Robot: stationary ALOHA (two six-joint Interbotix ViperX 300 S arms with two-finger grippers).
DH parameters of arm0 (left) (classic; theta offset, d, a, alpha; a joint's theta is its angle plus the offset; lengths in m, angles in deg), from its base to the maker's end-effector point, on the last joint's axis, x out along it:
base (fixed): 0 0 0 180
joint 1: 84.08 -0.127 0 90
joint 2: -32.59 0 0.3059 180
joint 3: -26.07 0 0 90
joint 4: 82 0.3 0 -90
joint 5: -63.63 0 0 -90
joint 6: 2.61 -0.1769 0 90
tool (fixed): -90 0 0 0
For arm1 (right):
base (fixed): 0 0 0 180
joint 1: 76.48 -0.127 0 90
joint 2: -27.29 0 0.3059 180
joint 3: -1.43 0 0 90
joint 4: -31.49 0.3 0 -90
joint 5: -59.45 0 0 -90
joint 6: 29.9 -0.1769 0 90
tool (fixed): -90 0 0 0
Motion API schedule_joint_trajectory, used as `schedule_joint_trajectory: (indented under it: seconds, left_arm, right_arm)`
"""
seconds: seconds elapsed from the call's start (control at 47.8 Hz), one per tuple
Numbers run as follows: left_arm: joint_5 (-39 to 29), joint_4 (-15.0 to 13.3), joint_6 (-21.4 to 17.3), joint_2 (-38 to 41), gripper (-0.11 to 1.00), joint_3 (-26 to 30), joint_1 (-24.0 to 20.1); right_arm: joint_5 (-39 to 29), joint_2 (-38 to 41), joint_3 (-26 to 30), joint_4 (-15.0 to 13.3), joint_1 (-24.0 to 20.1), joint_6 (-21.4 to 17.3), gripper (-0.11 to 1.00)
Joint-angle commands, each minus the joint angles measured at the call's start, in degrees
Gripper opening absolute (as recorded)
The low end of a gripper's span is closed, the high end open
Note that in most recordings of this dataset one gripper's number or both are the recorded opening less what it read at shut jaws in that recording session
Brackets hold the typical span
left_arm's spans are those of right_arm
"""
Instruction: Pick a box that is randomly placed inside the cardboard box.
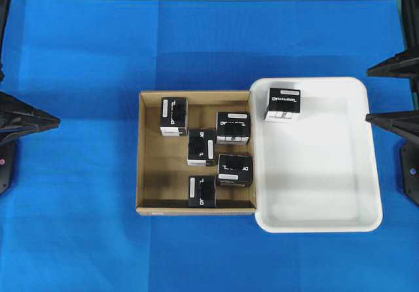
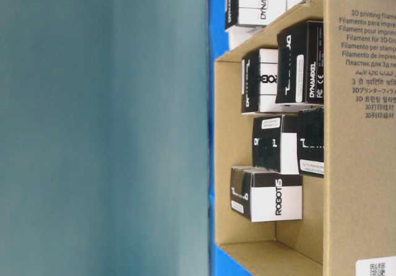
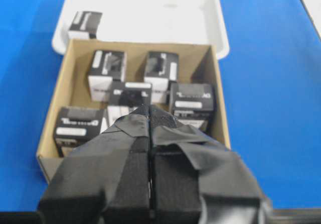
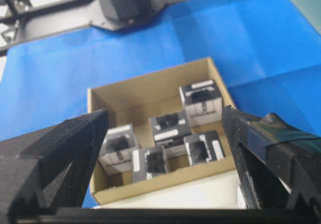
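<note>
1. Progress looks good to us: one box (image 1: 283, 104) with big white "DYNAMIXEL" letters lies in the white tray (image 1: 321, 223), in the far corner next to the cardboard box (image 1: 150, 148), so we judge one pick as done.
2. Five more black cartons (image 1: 201, 146) are inside the cardboard box, most near its tray side; if they also must go, that part is left.
3. Our left gripper (image 3: 149, 114) has its jaws pressed together and holds nothing; it hangs above the near edge of the cardboard box in its wrist view.
4. Our right gripper (image 4: 165, 133) has its jaws wide apart and empty, and it looks down on the cardboard box from the tray side.
5. Both arms sit at the sides of the overhead view, well apart from the boxes.
6. Materials: the cardboard box is brown corrugated board with low walls, shallow and almost square; the cartons are small glossy cubes with white stickers; the tray is smooth plastic with round corners; the worktop (image 1: 78, 239) has a matte blue cover with fold lines.
</note>
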Motion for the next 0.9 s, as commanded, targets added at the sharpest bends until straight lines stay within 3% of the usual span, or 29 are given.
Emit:
schedule_joint_trajectory:
  seconds: [0.0, 0.188, 0.878]
  left_arm:
    - [1.49, 0.09, -0.09, 0.44, -0.07, 0.35, -0.26]
    - [5.8, 0.18, -0.26, 0.35, -0.07, -0.88, -0.18]
    - [10.46, 0.09, 0.09, 1.14, -0.07, -0.88, 2.29]
  right_arm:
    - [0.35, 0.09, 0.09, 0.09, 0.09, 0.0, 0.99]
    - [0.35, -0.35, -0.88, 0.18, 0.0, -0.18, 0.99]
    - [0.26, -2.99, -1.23, 0.18, -0.09, 0.09, 0.99]
